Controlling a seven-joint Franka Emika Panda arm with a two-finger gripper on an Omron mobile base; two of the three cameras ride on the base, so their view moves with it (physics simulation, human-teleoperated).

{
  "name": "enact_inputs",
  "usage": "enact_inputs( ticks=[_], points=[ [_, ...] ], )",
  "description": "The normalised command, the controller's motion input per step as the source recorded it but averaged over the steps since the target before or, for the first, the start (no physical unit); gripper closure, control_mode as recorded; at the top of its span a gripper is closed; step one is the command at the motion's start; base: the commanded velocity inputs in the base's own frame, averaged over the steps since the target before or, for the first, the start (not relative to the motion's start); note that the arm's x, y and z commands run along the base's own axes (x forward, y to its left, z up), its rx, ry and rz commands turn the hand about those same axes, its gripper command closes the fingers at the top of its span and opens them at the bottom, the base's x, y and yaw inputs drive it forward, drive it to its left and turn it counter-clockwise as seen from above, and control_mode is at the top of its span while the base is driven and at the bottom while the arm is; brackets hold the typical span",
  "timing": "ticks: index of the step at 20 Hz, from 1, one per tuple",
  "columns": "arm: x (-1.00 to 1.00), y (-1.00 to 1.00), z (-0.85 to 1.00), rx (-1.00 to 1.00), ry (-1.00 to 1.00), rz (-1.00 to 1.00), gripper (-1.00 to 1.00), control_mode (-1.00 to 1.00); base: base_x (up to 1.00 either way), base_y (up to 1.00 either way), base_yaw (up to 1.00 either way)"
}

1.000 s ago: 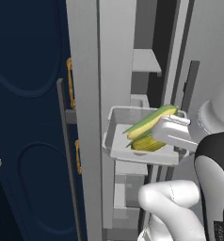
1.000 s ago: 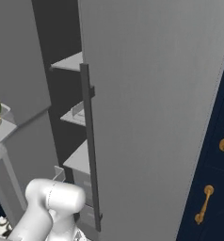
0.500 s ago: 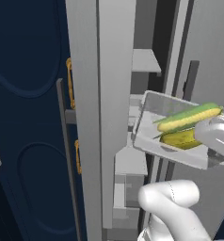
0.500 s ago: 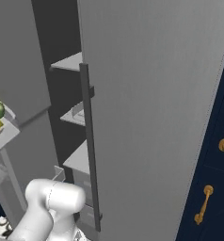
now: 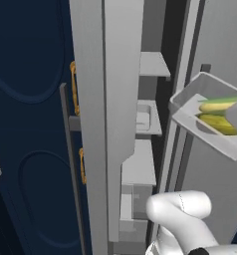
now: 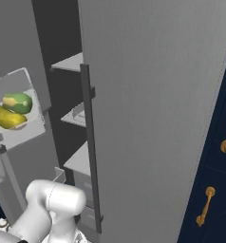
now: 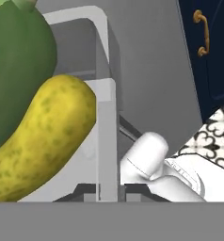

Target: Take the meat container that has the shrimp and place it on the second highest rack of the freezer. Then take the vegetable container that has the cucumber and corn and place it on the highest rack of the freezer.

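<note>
White rounded arm (image 5: 180, 209), dark joints

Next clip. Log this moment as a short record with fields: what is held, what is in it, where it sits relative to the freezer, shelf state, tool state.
held: vegetable container, gripped at its wall
contents: cucumber and corn
container attitude: tilted, in the air
position: outside the freezer, in front of its open compartment
highest rack: bare
second highest rack: a pale tray sits on it
tool: shut on the container wall
</note>
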Motion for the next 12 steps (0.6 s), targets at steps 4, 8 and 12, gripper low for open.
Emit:
enact_inputs(
  ticks=[4,8,12],
  points=[
    [0.60,0.06,0.21,0.08,-0.06,-0.31,1.00,-1.00,0.00,0.00,0.00],
    [0.46,0.33,0.16,0.21,-0.09,-0.11,1.00,-1.00,0.00,0.00,0.00],
    [0.63,0.27,0.12,0.27,-0.07,-0.05,1.00,-1.00,0.00,0.00,0.00]
  ],
)
